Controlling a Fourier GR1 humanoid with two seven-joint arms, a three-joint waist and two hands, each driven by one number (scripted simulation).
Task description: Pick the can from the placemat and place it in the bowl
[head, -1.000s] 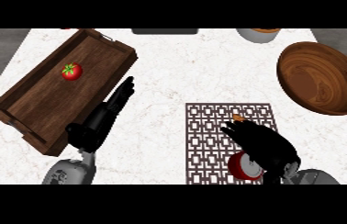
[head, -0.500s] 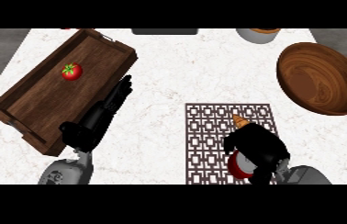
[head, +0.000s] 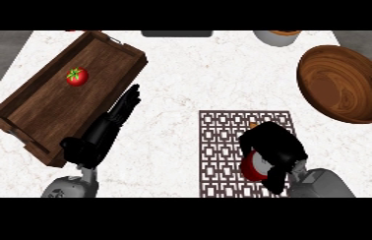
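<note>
The right hand (head: 273, 146) curled over the red can (head: 254, 169) on the placemat (head: 225, 135), gripping it. Wooden bowl (head: 338, 84) sat far right. Left hand (head: 109, 126) rested with fingers straight.

A red tomato (head: 77, 76) lies in a wooden tray (head: 44, 111); possibly a cup (head: 277, 37) sits far back.

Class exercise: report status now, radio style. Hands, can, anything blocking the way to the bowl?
Right hand curled over red can on placemat. Left hand open, resting beside tray. Bowl sits right of placemat; nothing between.
</note>
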